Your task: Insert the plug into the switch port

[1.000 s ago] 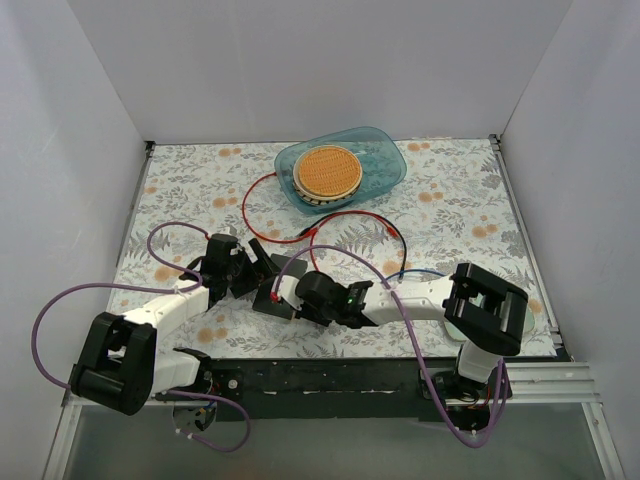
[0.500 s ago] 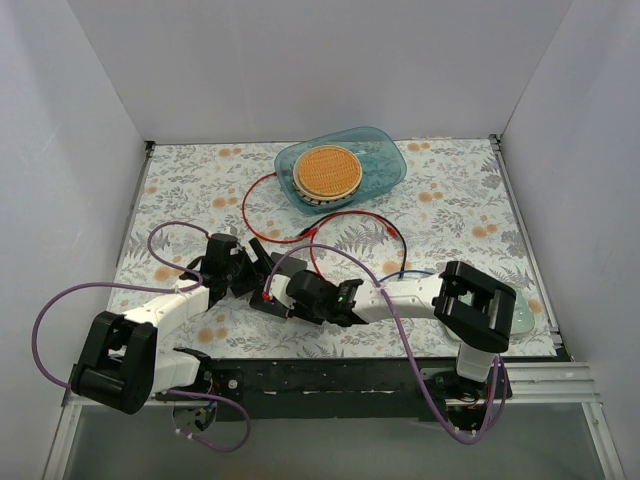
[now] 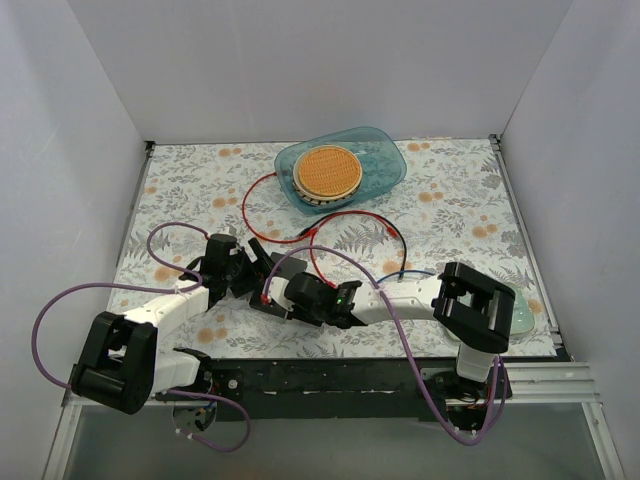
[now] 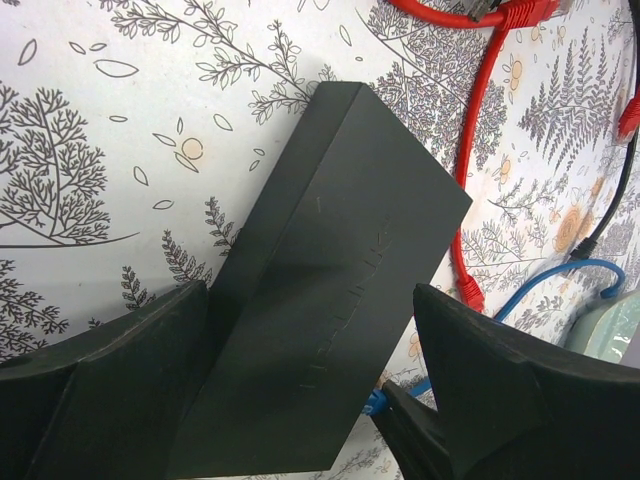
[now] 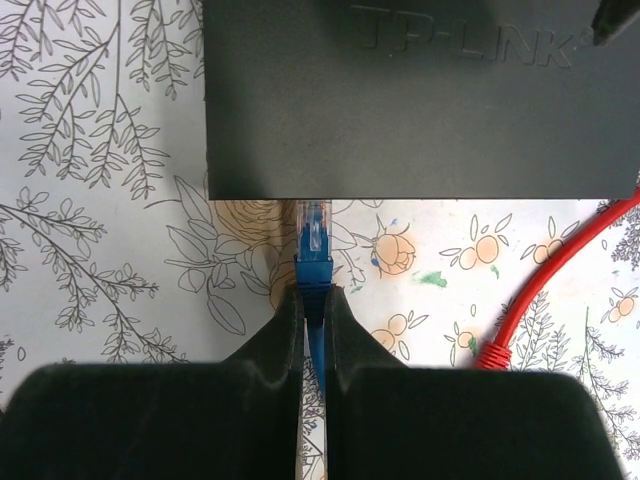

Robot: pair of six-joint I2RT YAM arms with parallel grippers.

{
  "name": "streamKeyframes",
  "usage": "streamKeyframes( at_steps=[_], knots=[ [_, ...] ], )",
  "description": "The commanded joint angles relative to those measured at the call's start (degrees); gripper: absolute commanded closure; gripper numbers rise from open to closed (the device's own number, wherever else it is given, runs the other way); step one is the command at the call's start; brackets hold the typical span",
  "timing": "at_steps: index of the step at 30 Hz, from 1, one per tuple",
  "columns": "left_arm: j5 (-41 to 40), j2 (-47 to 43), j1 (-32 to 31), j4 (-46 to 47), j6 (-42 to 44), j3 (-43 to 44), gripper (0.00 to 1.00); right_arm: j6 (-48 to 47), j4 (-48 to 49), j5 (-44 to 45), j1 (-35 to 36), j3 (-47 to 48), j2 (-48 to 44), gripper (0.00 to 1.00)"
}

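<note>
Within right end effector (image 5: pixel 313 300): plug (image 5: pixel 314 235) at switch (image 5: pixel 420 110).

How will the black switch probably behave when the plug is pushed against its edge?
The switch looks flat and rigid, so tipping seems unlikely. On the cloth it might slide, though the left gripper around its sides should brace it.

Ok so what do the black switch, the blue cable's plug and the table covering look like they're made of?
Switch: probably matte black plastic, given the low sheen and the brand name moulded into its top.
Plug: clear hard plastic, see-through at the tip, with a blue rubbery-looking boot behind it.
Table covering: smooth printed sheet with leaves and oranges; paper or vinyl, I cannot tell which.
</note>
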Motion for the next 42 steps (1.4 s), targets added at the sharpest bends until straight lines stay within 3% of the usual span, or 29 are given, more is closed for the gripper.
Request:
streamKeyframes(
  at_steps=[1,20,42],
  knots=[
    [2.09,0.25,-0.17,-1.73,-0.98,-1.61,0.17,-0.72,-1.55,-2.91,1.99,-0.26,0.83,0.99],
    [2.26,0.68,-0.17,-1.81,-1.60,-1.79,0.19,0.85,-3.92,1.66,2.44,0.71,1.71,0.99],
    [5.78,-3.97,-0.17,-2.70,-5.02,-4.95,0.27,3.14,-7.00,1.14,2.52,-5.00,-6.11,0.99]
  ],
)
